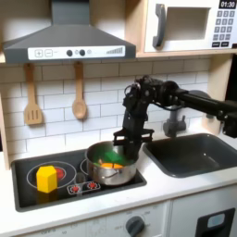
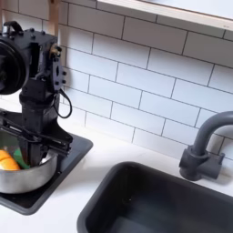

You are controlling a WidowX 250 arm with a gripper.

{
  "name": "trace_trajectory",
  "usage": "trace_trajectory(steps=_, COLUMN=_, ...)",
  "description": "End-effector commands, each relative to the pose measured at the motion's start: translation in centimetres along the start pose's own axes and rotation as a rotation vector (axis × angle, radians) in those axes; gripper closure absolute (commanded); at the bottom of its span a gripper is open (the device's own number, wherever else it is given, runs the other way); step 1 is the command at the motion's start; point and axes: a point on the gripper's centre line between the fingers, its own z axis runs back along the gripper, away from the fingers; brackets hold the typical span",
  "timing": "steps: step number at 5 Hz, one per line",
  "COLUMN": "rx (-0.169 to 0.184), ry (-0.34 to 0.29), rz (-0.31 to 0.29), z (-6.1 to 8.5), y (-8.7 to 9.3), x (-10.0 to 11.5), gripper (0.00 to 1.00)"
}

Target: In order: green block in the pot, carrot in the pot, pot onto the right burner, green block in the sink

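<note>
The steel pot (image 1: 112, 172) stands on the black cooktop (image 1: 28, 192), right of its middle in the first exterior view. It covers most of the right burner. Inside it lie the orange carrot (image 1: 108, 166) and a patch of dark green, the green block (image 1: 107, 155), toward the back. My gripper (image 1: 127, 142) reaches down onto the pot's far right rim and looks shut on it. In the second exterior view the pot (image 2: 20, 175) with the carrot (image 2: 7, 160) sits at the left edge, under the gripper (image 2: 43, 146). The sink (image 1: 190, 154) lies to the right, with nothing in it.
A yellow block (image 1: 45, 178) stands on the left burner (image 1: 61, 172). The faucet (image 2: 204, 146) rises behind the sink (image 2: 150, 202). Two wooden utensils (image 1: 80, 94) hang on the tiled wall. Bare counter separates the cooktop from the sink.
</note>
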Motion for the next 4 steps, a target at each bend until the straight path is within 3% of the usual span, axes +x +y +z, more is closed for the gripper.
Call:
trace_trajectory(steps=1, rx=0.014, ry=-0.043, rz=0.06, z=1.5, y=1.5, x=1.1, gripper=0.0)
trace_trajectory(steps=4, rx=0.018, ry=-0.051, rz=0.108, z=1.8, y=3.5, x=0.8, gripper=0.0)
